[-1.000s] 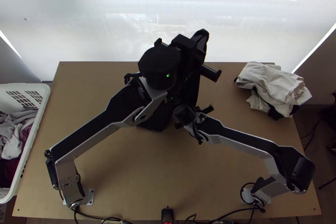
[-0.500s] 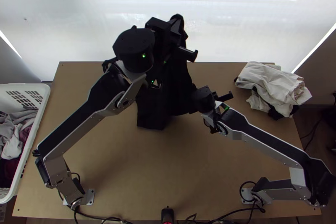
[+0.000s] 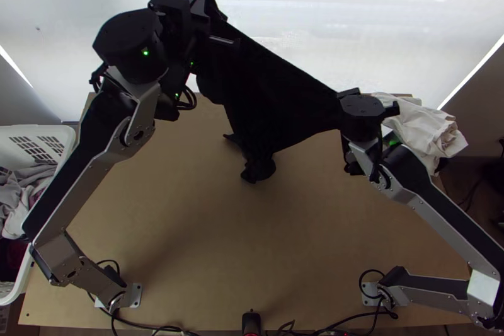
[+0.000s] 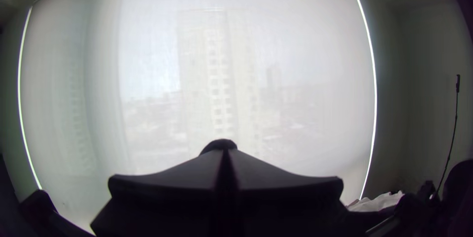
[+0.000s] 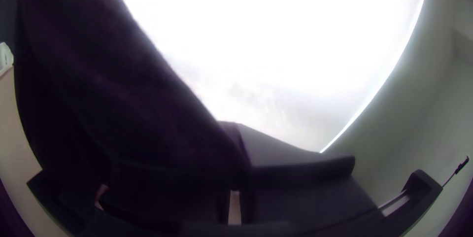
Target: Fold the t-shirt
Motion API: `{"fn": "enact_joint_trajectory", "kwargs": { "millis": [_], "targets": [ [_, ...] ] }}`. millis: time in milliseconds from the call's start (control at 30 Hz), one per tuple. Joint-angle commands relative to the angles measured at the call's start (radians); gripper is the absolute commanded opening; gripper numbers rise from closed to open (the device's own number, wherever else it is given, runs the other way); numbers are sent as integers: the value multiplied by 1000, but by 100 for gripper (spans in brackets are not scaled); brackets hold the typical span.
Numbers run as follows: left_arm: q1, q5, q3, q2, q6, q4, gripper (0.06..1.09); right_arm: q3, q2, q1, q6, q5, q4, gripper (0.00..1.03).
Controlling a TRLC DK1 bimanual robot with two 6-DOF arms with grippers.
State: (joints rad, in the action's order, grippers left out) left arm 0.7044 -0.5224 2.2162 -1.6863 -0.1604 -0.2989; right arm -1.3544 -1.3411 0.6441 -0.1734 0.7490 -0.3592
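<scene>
- Black t-shirt [image 3: 271, 87] pinched at two places, between the closed fingers of the left gripper [image 3: 199, 4] and those of the right gripper [image 3: 343, 96], over the far part of the table [image 3: 208, 229].
- Its taut edge slants between them; a bunched end droops nearward.
- Both arms lean inward from outward-bent elbows.

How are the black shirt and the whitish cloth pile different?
The black shirt is dark, while the whitish cloth pile is pale. The shirt is stretched between the left gripper and the right gripper; the pile lies bunched at the table's far right corner. Both are soft cloth, and neither is neatly folded.
</scene>
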Motion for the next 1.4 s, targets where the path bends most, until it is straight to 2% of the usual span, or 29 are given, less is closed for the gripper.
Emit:
{"fn": "enact_joint_trajectory", "kwargs": {
  "millis": [0,167,367,533,800,933,1033,1267,1367],
  "targets": [
    [-43,-37,-1,63,-90,-13,10,-158,25,-15,-101,9,19,3],
    [-48,-64,-4,119,-180,-16,10,-244,33,-4,-170,21,54,3],
    [-39,-64,-3,185,-298,3,10,-252,66,19,-342,26,258,3],
    [-26,-88,-4,240,-355,20,10,-259,97,37,-410,29,333,3],
    [61,-134,2,339,-436,99,9,-226,160,72,-575,35,523,3],
    [138,-171,3,375,-469,50,9,-190,198,106,-595,36,534,3],
    [147,-195,-12,402,-465,-43,9,-141,229,157,-597,64,534,3],
    [47,-202,-187,490,-458,-25,9,-52,266,210,-600,105,526,3],
    [12,-200,-283,516,-456,27,10,-22,275,256,-618,108,511,3]
  ]
}}
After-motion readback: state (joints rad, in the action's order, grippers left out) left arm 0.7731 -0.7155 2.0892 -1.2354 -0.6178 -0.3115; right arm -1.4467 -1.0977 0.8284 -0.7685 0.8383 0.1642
